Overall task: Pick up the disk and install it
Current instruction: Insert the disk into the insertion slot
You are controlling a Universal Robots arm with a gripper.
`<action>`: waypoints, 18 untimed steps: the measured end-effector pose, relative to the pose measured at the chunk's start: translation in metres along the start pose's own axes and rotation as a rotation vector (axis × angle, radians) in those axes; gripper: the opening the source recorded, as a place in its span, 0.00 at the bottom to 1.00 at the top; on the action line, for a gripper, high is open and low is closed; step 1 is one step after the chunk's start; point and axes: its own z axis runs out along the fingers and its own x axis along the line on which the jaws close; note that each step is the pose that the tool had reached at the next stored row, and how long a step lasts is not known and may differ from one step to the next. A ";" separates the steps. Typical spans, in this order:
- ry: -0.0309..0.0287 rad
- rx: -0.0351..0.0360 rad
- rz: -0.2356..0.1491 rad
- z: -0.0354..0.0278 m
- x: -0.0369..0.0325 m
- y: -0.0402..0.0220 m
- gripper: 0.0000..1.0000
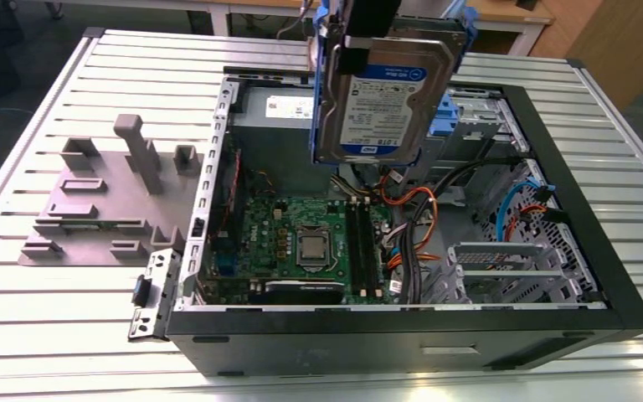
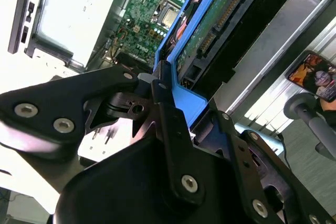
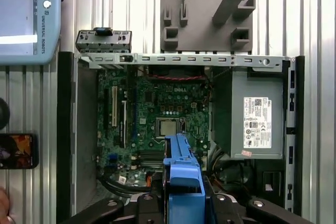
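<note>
The disk (image 1: 383, 92), a silver hard drive with a white-and-blue label in a blue plastic bracket, hangs upright in the air above the open computer case (image 1: 411, 339). My gripper (image 1: 357, 38) is shut on its top edge and comes down from the top of the exterior view. In the second wrist view the black fingers (image 2: 167, 114) clamp the blue bracket (image 2: 184, 95), and the disk's green circuit board (image 2: 207, 22) faces sideways. The first wrist view shows the bracket's edge (image 3: 181, 174) over the motherboard (image 3: 157, 114).
The case lies on its side on a slatted metal table (image 1: 64, 310), with motherboard (image 1: 299, 239), cables (image 1: 411, 209), grey power supply (image 3: 257, 119) and a blue caddy (image 1: 447, 113) in the drive bay. A grey fixture block (image 1: 110, 201) stands at the exterior view's left. A teach pendant (image 3: 26, 19) and phone (image 3: 16, 150) lie beside the case.
</note>
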 end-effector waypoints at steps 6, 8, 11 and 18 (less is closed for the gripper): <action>0.0002 0.0000 0.000 0.0000 0.0007 -0.0200 0.36; 0.0002 0.0000 0.000 0.0001 0.0007 -0.0254 0.36; 0.0000 0.0000 0.000 0.0004 0.0007 -0.0323 0.36; 0.0003 -0.0001 0.000 0.0004 0.0007 -0.0328 0.36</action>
